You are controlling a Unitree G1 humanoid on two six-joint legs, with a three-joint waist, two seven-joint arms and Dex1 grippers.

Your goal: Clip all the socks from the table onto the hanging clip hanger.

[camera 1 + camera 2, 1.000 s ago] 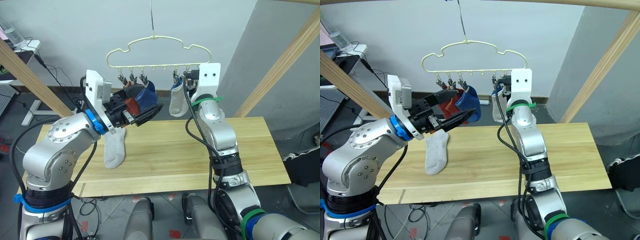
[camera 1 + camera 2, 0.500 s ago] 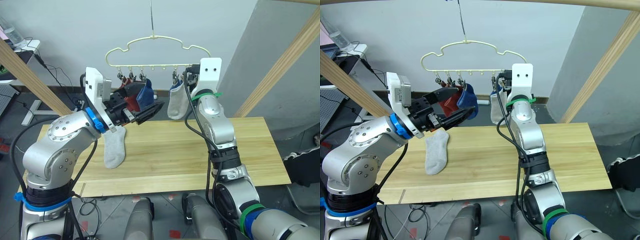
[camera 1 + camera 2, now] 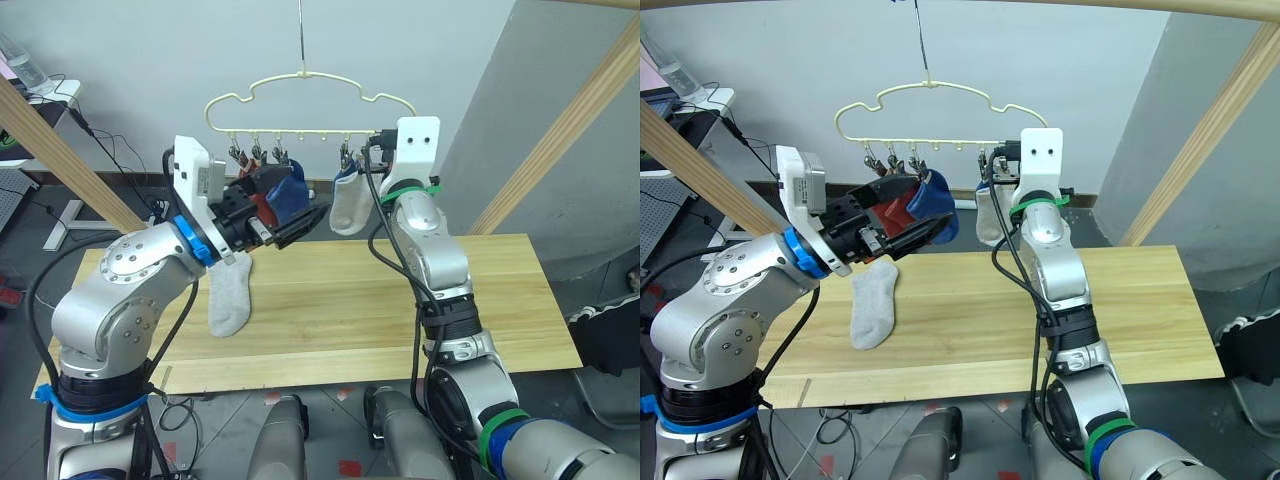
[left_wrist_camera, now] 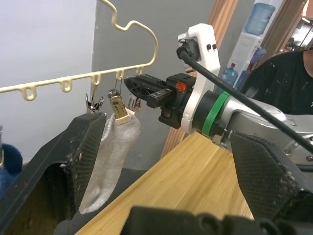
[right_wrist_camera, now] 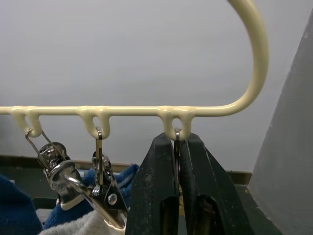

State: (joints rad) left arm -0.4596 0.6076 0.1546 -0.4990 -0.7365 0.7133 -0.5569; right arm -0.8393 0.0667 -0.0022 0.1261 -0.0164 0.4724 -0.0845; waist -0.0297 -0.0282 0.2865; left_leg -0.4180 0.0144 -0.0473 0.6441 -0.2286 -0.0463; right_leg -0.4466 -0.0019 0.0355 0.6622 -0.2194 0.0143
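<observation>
The pale yellow clip hanger (image 3: 310,82) hangs above the table (image 3: 400,300). A blue sock (image 3: 292,188) and a rust red sock (image 3: 262,207) hang from its left clips. A light grey sock (image 3: 349,207) hangs from a clip near the right end, with blue knit (image 3: 346,176) showing behind it. Another light grey sock (image 3: 228,296) lies on the table at the left. My left gripper (image 3: 285,208) is open right in front of the blue and red socks, its fingers (image 4: 85,147) spread wide. My right gripper (image 5: 177,147) is shut on the hanger's rightmost clip (image 5: 176,139).
Slanted wooden poles (image 3: 575,115) (image 3: 60,150) stand on both sides of the table. A person in a black shirt (image 4: 281,73) sits beyond the right pole, near a water bottle (image 4: 259,17). Cables and a desk (image 3: 45,95) are at the back left.
My right gripper has risen slightly and drawn the hanger a little to the left, so the hanging socks swung left. The left gripper stays by the blue and red socks.
</observation>
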